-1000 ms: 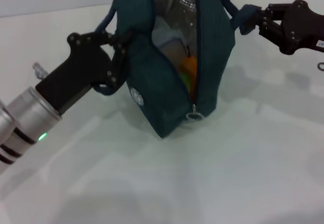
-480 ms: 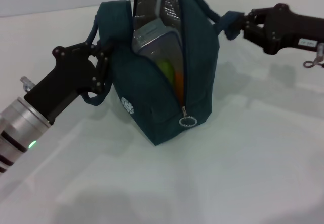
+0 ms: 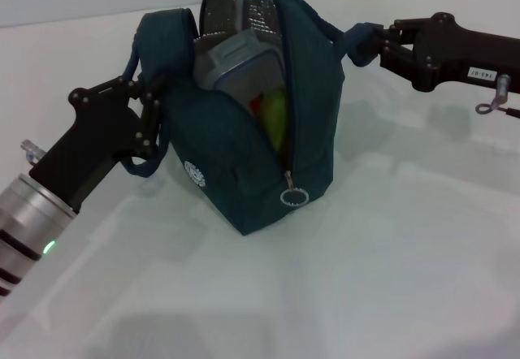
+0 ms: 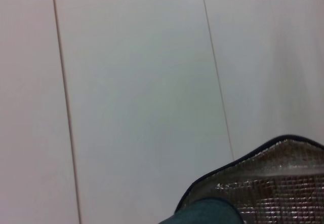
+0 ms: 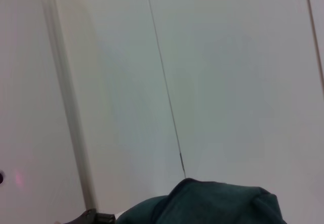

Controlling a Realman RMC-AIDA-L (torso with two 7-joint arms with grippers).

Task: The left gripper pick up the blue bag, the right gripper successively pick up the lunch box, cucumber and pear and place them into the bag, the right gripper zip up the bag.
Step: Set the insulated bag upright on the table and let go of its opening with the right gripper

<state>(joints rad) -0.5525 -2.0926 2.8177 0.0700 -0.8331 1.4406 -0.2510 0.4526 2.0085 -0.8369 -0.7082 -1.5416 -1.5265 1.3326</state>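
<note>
The blue bag [image 3: 244, 172] stands on the white table, its top zipper open and the silver lining [image 3: 248, 10] showing. Inside it the lunch box [image 3: 240, 62] leans with its lid up. Under the box shows a yellow-green piece [image 3: 276, 115]; I cannot tell whether it is the cucumber or the pear. My left gripper [image 3: 150, 123] is shut on the bag's left handle. On the other side my right gripper [image 3: 375, 46] is shut on the right handle [image 3: 353, 41]. The zipper's ring pull [image 3: 292, 198] hangs low at the near end. Both wrist views catch only a little of the bag.
White table [image 3: 390, 278] spreads around the bag on all sides. A small metal hook [image 3: 491, 99] hangs under the right arm. A pale panelled wall [image 4: 142, 82] fills the wrist views.
The bag has shifted left and stands more upright, carried between both grippers. Both arms moved left with their handles. The orange patch seen inside earlier no longer shows.
</note>
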